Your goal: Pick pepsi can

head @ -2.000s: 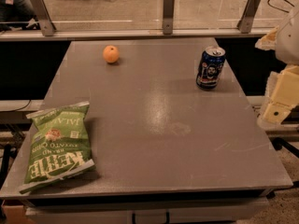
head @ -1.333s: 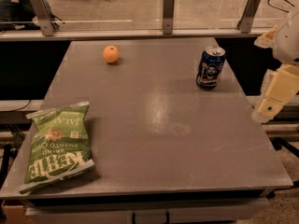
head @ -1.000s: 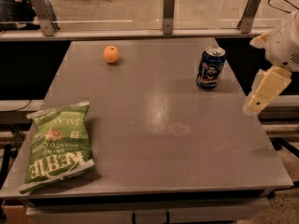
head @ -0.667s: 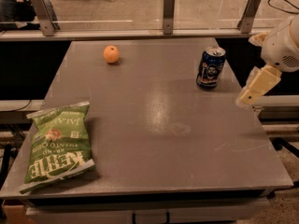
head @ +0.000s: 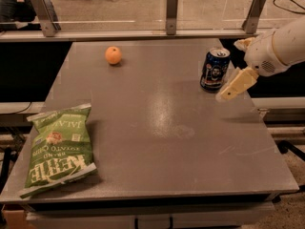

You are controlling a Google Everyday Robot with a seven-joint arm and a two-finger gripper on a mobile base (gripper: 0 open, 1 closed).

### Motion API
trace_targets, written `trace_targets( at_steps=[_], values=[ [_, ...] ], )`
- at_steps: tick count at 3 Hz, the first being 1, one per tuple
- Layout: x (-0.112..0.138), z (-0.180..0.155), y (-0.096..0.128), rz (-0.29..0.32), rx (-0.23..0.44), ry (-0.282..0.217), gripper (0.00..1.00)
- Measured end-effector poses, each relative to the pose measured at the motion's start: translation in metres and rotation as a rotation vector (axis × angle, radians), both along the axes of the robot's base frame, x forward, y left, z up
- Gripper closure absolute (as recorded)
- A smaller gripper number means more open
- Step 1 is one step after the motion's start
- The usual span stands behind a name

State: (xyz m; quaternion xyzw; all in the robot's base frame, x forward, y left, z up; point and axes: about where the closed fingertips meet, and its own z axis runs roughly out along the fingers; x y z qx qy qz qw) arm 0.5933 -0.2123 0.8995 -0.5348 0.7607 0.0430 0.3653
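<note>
Jaws apart, the gripper (head: pixel 229 70) has swung in just beside the can (head: pixel 214 69); a grasp looks near.

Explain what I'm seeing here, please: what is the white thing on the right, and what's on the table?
One camera looks down across a grey table. The white shape at the right is the robot's right arm. Its gripper, two cream fingers spread open, hangs just right of the upright pepsi can and holds nothing. An orange sits farther back on the left, and a green chip bag lies flat at the near left corner.
</note>
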Motion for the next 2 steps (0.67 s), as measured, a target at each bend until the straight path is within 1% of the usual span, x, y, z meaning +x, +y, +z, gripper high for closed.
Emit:
trace_targets(
  at_steps=[1, 2],
  values=[
    [0.016, -0.014, 0.016, 0.005, 0.122, 0.003, 0.0],
    [0.029, -0.022, 0.022, 0.001, 0.242, 0.012, 0.17]
  ],
)
